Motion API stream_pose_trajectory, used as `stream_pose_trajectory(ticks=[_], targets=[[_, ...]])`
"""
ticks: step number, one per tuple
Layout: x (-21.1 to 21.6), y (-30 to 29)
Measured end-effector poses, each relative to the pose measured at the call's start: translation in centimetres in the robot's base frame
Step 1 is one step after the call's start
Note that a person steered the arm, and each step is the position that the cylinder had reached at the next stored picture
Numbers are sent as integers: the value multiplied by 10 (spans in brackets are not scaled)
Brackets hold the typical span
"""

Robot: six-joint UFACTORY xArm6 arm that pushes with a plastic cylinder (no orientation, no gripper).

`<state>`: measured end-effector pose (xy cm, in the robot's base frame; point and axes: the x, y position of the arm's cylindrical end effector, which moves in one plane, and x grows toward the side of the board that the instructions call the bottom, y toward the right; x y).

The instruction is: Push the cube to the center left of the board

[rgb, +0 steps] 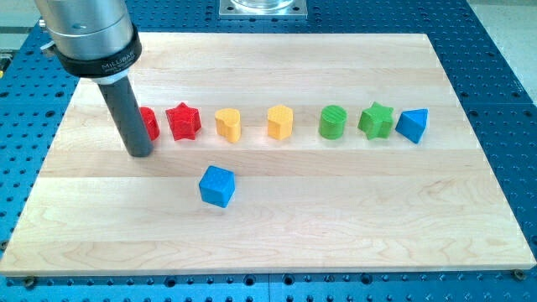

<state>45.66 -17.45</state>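
Note:
The blue cube sits alone on the wooden board, left of its middle and below the row of blocks. My tip rests on the board at the view's left, up and to the left of the cube and well apart from it. The rod stands right in front of a red block and hides its left part.
A row of blocks runs across the board above the cube: the red block behind the rod, a red star, two yellow blocks, a green cylinder, a green star and a blue triangular block.

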Motion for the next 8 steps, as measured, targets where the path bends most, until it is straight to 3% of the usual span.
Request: stream_pose_trajectory(ticks=[1,4,5,6,7,8], targets=[[0,-2],[60,179],[74,142],[72,22],[72,-6],[43,-52]])
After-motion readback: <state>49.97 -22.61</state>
